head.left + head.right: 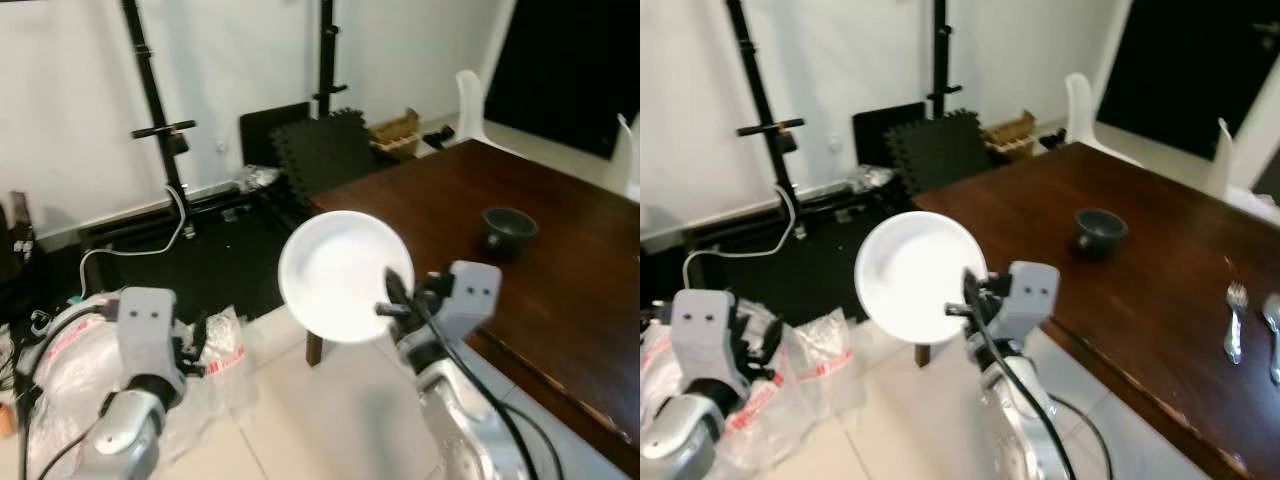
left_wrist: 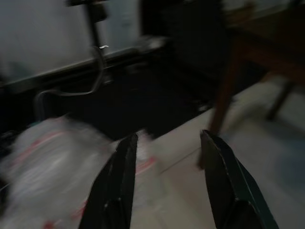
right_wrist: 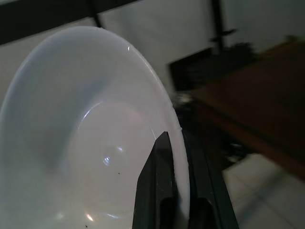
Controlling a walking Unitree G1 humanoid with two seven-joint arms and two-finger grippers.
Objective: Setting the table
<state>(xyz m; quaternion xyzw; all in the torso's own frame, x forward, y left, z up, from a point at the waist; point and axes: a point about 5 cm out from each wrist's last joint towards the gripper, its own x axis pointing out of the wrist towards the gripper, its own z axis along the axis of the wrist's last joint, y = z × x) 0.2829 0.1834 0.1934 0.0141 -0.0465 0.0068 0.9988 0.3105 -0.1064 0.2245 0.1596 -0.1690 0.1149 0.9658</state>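
Nearby, the left gripper (image 2: 167,191) hangs with fingers apart above a plastic bag (image 1: 70,360); the right gripper (image 1: 392,297) is clamped on the rim of a white bowl (image 1: 343,275), held before the table (image 1: 560,300); farther back on it sits a dark bowl (image 1: 508,228)

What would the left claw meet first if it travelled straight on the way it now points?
The left claw, open and empty, points low across the pale floor. Straight ahead lie the floor and a black mat, probably the first things it would meet, though blur leaves depth uncertain.
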